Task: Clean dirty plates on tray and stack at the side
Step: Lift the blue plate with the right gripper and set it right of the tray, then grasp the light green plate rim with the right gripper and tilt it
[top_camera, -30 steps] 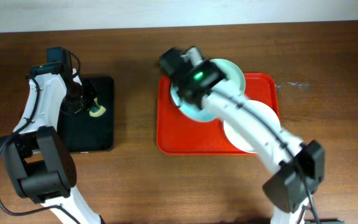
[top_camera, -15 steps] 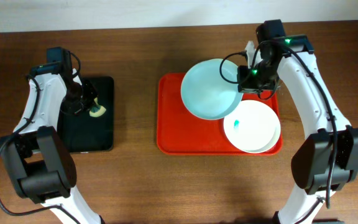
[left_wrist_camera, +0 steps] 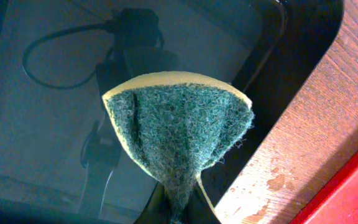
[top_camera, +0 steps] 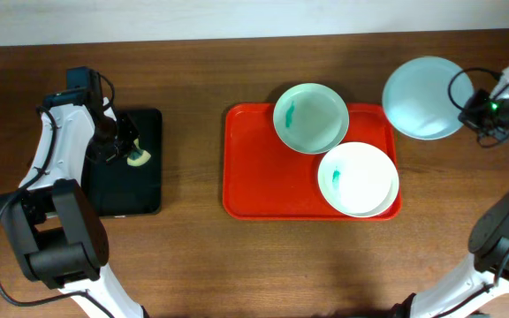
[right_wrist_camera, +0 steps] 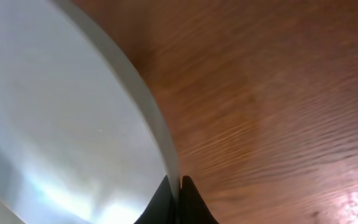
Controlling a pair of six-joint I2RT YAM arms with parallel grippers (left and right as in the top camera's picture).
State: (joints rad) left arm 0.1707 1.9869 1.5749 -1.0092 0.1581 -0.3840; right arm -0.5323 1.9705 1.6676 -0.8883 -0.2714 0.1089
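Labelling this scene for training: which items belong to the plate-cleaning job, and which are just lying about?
Job: green plate, white plate, blue plate, red tray, sponge.
Lying about: black tray, likely only the sponge's rest.

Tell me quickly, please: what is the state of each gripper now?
The left gripper is closed on the sponge, over the black tray.
The right gripper is closed on the rim of the pale blue plate.
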